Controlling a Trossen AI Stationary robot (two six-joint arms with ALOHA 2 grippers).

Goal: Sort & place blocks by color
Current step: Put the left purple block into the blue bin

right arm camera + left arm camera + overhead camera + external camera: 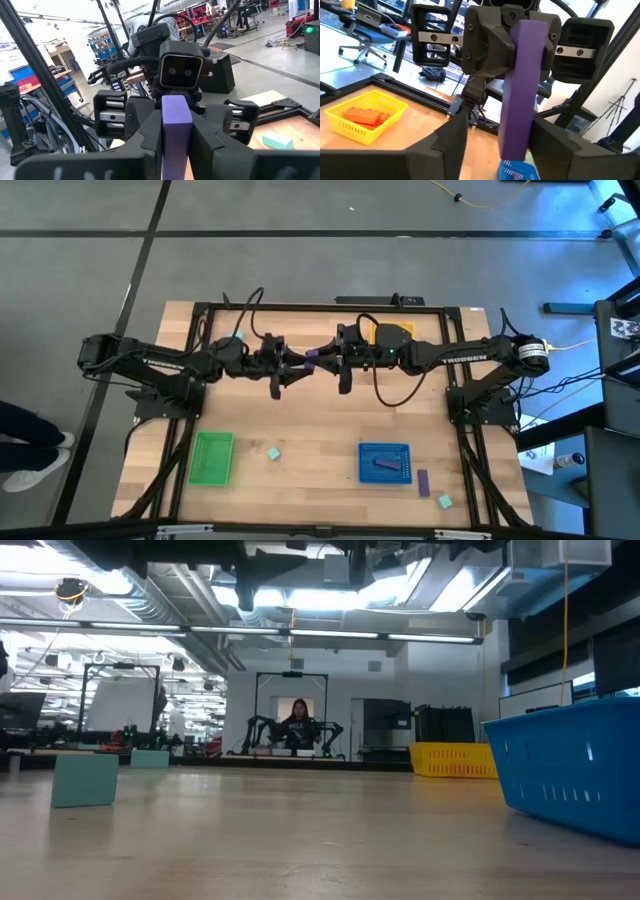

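Scene: wooden bench [320,430] seen from above, both arms reaching toward each other over its far middle, grippers meeting above the surface.
Right gripper [322,360]: fingers pressed together on one end of a purple bar block [312,357]; in its own wrist view the bar [176,131] sits squarely between the two dark fingers [141,134].
Left gripper [296,367]: fingers spread apart on either side of the same bar; in the left wrist view the bar [520,85] stands upright between the fingers [451,135] with gaps showing, not touching them as far as I can see.
Bar position: held in the air between the two grippers, clear of the bench.
Yellow tray [390,335]: far side of the bench, partly under the right arm; orange-red blocks [366,115] lie inside it.
Blue tray [385,462]: near right part of the bench, one purple block [384,463] lying in it.
Second loose purple block [423,482]: on the bench just beside the blue tray's right edge.
Green tray [212,457]: near left part of the bench.
Mint block A [273,452]: on the bench between the green and blue trays, apart from both.
Mint block B [444,501]: near right corner area, past the loose purple block.
Background: a person [298,720] visible far off in the low view.
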